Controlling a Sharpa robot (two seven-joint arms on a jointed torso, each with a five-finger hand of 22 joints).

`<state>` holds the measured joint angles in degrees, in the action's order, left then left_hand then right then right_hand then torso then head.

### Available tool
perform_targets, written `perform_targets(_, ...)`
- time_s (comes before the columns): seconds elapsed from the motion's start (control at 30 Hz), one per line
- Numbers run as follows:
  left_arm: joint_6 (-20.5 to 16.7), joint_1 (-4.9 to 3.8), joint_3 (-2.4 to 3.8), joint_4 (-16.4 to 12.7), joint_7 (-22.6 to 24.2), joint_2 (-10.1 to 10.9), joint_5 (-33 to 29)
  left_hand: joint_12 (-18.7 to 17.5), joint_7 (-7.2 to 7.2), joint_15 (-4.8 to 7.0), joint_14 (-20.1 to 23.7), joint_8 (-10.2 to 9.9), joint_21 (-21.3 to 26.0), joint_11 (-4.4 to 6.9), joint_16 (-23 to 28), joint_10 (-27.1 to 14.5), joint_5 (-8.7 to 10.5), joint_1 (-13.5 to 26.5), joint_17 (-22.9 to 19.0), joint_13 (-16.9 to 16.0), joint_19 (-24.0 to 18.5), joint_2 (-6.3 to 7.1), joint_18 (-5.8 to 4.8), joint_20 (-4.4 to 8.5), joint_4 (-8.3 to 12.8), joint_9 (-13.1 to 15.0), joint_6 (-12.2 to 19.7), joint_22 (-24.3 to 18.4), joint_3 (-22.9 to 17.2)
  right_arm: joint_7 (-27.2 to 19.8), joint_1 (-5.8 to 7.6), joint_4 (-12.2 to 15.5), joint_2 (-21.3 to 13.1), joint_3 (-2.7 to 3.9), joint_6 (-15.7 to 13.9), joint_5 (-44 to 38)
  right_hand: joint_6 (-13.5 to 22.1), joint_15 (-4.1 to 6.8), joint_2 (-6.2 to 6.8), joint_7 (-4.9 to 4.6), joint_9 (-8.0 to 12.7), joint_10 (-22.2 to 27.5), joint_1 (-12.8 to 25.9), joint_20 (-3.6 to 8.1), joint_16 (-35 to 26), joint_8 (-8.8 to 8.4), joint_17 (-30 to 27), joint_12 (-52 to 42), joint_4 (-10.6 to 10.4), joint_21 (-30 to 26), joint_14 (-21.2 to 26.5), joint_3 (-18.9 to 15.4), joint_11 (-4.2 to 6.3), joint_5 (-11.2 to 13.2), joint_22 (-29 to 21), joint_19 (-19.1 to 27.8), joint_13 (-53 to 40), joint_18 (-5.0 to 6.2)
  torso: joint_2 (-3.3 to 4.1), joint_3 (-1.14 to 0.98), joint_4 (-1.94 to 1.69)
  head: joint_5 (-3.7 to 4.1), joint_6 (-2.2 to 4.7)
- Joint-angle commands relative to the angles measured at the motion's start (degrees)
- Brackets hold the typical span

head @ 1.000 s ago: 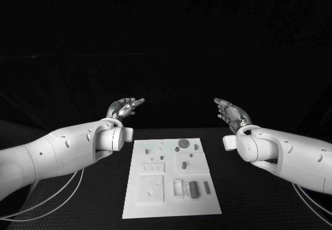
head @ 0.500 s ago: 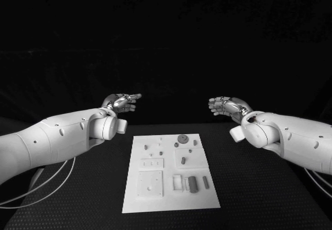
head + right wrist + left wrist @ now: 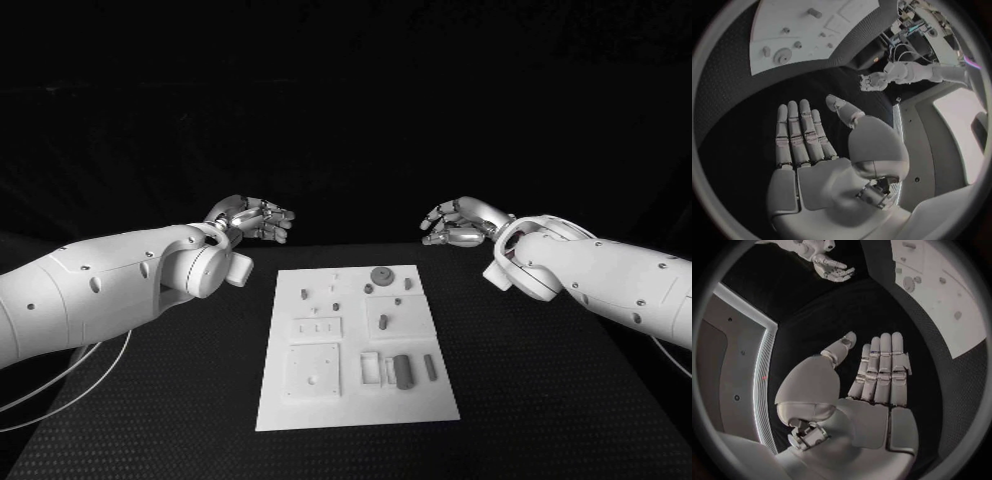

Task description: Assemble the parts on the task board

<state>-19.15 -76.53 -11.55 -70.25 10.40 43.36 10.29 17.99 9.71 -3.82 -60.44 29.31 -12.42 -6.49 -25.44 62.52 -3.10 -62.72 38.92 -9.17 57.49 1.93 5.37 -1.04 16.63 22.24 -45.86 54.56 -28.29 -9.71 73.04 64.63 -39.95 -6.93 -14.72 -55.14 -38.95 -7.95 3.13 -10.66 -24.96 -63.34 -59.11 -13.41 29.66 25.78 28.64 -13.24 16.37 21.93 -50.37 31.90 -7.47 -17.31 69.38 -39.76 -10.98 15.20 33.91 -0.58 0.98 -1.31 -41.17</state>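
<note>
The white task board (image 3: 325,405) lies in the middle of the black table, with small grey parts on it: a round disc (image 3: 382,275) near its far edge and a short cylinder (image 3: 404,371) near its front right. My left hand (image 3: 254,218) hovers beyond the board's far left corner, fingers apart and holding nothing. My right hand (image 3: 459,222) hovers beyond the far right corner, equally empty. In the left wrist view my left hand (image 3: 876,377) is partly closed with bent fingers, with the board (image 3: 954,315) off to one side. The right wrist view shows my right hand (image 3: 807,137) partly curled, and the board (image 3: 767,30) beyond it.
Black matting (image 3: 548,380) surrounds the board on all sides. Both white forearms reach in over the table's left and right sides, above the surface. Each wrist view also catches the opposite hand, the right hand (image 3: 832,267) and the left hand (image 3: 873,80).
Both hands have turned from pointing up and away to fingers aimed inward at each other, and have drawn slightly closer together. Nothing on the board has moved.
</note>
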Motion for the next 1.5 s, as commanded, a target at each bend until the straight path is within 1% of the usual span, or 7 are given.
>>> perform_targets(0.03, 2.5, -0.32, 0.07, -2.0, -0.7, 0.9, 5.4, 0.6, -0.28, 1.58, -2.8, -0.4, -1.1, 0.88, -1.3, 2.1, -0.18, -1.6, 1.7, -0.9, 3.0, 0.47, 1.23, 1.19, 0.0, -0.1, -1.1, 0.6, -0.7, -0.1, 0.02, 0.1, 0.4, 0.04, -0.4, -13.0, -0.8, 2.76, 0.26, -0.73, -0.3, -5.5, -1.1, 1.98, 3.1, -0.60, 2.9, -2.7, 0.0, 2.8, -5.7, -0.9, 2.24, 0.0, 1.0, -5.6, -3.0, -0.20, 1.34, -0.52, -0.27, 0.24, -0.55)
perform_targets(0.3, 2.2, -1.50, 0.30, -6.7, -0.7, 2.8, 4.5, 0.9, -0.47, 2.41, -4.0, -1.5, -1.6, 1.72, -2.1, 3.9, -0.09, -1.4, 4.4, -2.7, 4.6, 1.45, 0.51, 2.61, 0.0, -0.1, -2.1, 1.6, 0.1, 1.2, 0.35, -0.8, 2.1, 0.48, 3.8, -23.3, -4.6, 8.52, 0.90, 1.32, -1.6, -7.9, -2.8, 7.08, 14.1, -2.03, 13.2, -16.2, 0.1, 9.9, -13.2, -3.1, 4.62, -0.1, 4.5, -16.5, -16.8, -0.20, 3.85, -1.10, -1.31, 0.48, -1.04)
perform_targets(0.53, 2.1, -1.90, 0.37, -9.4, -0.7, 3.4, 3.9, -0.3, -0.19, 2.21, -3.5, -2.3, -1.2, 1.02, -1.8, 2.5, -0.06, -1.2, 5.0, -2.8, 4.3, 1.71, -0.05, 2.96, -0.1, -0.2, -1.7, 1.7, 0.3, 1.9, 0.45, -2.8, 4.4, 0.53, 2.7, -28.0, -6.1, 11.04, 1.08, 1.55, -2.4, -6.4, -3.8, 9.80, 18.5, -3.06, 16.8, -16.7, 0.2, 14.1, -17.0, -2.5, 4.84, -0.1, 6.9, -21.5, -19.9, -0.20, 5.66, -0.94, -2.94, 0.72, -0.28)
perform_targets(0.63, 2.0, -2.13, 0.38, -10.0, -0.7, 3.6, 3.7, -0.6, -0.13, 2.21, -3.5, -2.5, -1.1, 0.92, -1.8, 2.4, -0.06, -1.2, 5.2, -2.8, 4.3, 1.78, -0.15, 3.08, -0.1, -0.2, -1.7, 1.8, 0.4, 2.0, 0.45, -3.4, 5.3, 0.53, 2.6, -28.8, -6.0, 10.60, 1.41, 1.21, -2.6, -4.3, -4.0, 9.80, 18.0, -3.66, 17.0, -15.3, 0.2, 13.8, -15.5, -2.0, 4.44, -0.2, 6.7, -20.2, -20.1, -0.43, 6.32, -0.88, -3.54, 0.68, -0.10)
perform_targets(0.83, 2.0, -2.66, 0.40, -10.5, -0.8, 3.7, 3.2, -1.0, -0.02, 2.18, -3.4, -2.7, -1.0, 0.71, -1.7, 2.0, -0.06, -1.0, 5.4, -2.9, 4.3, 1.87, -0.38, 3.26, -0.1, -0.2, -1.5, 1.9, 0.5, 3.0, 0.44, -4.9, 8.1, 0.55, 2.6, -31.8, -4.1, 6.70, 2.12, -0.46, -2.1, 9.9, -5.2, 9.85, 20.7, -5.90, 19.2, 0.2, 0.2, 16.0, -16.0, -1.1, -0.30, -0.1, 7.1, -20.6, -11.6, -0.20, 7.56, -0.83, -4.54, 1.03, 0.83)
perform_targets(1.1, 2.0, -2.83, 0.42, -10.6, -0.9, 3.6, 2.9, -1.3, 0.04, 2.17, -3.4, -2.9, -0.9, 0.62, -1.6, 1.9, -0.06, -0.8, 5.6, -2.9, 4.4, 1.88, -0.54, 3.39, -0.2, -0.2, -1.4, 1.9, 0.5, 6.0, 0.42, -4.3, 9.2, 0.54, 2.5, -38.6, -4.8, 6.79, 2.13, 0.40, -1.5, 7.4, -6.0, 10.79, 24.8, -6.89, 21.2, 5.5, 0.3, 20.5, -16.7, -1.3, -0.18, -0.1, 7.0, -21.1, -5.6, -0.20, 9.19, -0.32, -5.68, 1.80, 1.82)
perform_targets(1.5, 1.9, -3.16, 0.45, -10.9, -1.1, 3.7, 2.6, -1.6, 0.13, 2.14, -3.4, -3.2, -0.8, 0.53, -1.4, 1.8, -0.06, -0.2, 5.9, -3.0, 4.4, 1.95, -0.80, 3.62, -0.3, -0.2, -1.3, 2.0, 0.7, 7.9, -0.35, -4.3, 10.5, 0.45, 2.8, -44.0, -6.1, 6.77, 2.67, 1.00, -1.3, 7.2, -5.7, 10.52, 25.2, -6.85, 21.1, 7.5, 0.2, 21.2, -15.4, -1.3, -0.18, -0.1, 6.8, -19.6, -3.3, -0.20, 10.43, 0.14, -6.17, 2.67, 1.82)
